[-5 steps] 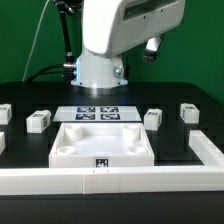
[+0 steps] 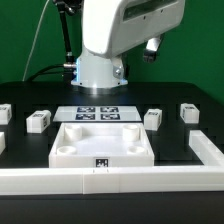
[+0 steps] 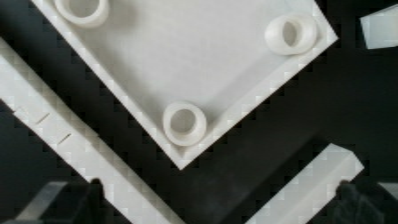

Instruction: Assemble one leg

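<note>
White plastic is filling the wrist view, and the jaws are standing open. Nothing is shifting from half a second ago, so I am judging the task barely begun. One plate [image 3: 178,70] is lying central, and four legs [image 2: 38,121] are lying loose on the table, two either side of it.

A large flat white square plastic plate [image 3: 169,60] fills most of the frame, seen corner-on, resting on a black tabletop [image 3: 267,140]. Three round raised sockets [image 3: 185,123] show near its corners, one cut off by the frame edge. A long white notched rail [image 3: 54,125] runs beside one plate edge, with a dark strip between them. A shorter white bar [image 3: 329,180] lies apart from the plate's corner.
</note>
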You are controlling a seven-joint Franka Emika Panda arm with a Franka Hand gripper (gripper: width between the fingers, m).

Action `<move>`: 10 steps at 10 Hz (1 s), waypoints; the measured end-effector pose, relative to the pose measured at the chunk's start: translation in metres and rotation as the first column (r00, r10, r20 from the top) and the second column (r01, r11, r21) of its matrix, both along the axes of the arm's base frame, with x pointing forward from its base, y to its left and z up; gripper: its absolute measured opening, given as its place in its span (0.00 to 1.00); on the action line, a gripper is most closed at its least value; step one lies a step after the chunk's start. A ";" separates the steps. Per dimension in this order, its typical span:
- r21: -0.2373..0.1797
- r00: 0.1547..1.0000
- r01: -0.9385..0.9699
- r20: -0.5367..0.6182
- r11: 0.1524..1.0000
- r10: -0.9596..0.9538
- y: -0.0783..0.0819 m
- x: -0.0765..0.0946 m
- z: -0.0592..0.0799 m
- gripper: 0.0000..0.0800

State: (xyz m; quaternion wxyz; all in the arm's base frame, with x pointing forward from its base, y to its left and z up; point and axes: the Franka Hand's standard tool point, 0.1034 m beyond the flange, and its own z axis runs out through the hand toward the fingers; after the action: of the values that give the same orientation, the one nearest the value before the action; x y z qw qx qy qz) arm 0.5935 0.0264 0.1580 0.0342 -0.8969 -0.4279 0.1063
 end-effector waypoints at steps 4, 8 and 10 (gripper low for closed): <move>0.025 0.976 -0.165 0.149 0.986 0.159 0.004 -0.032 -0.028 0.81; 0.039 0.928 -0.338 0.179 0.940 0.326 -0.012 -0.055 -0.059 0.81; 0.040 0.928 -0.338 0.179 0.940 0.326 -0.012 -0.055 -0.059 0.81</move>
State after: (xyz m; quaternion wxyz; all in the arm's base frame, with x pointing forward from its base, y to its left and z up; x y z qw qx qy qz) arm 0.5383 0.0145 0.0988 0.0106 -0.8157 -0.5781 0.0190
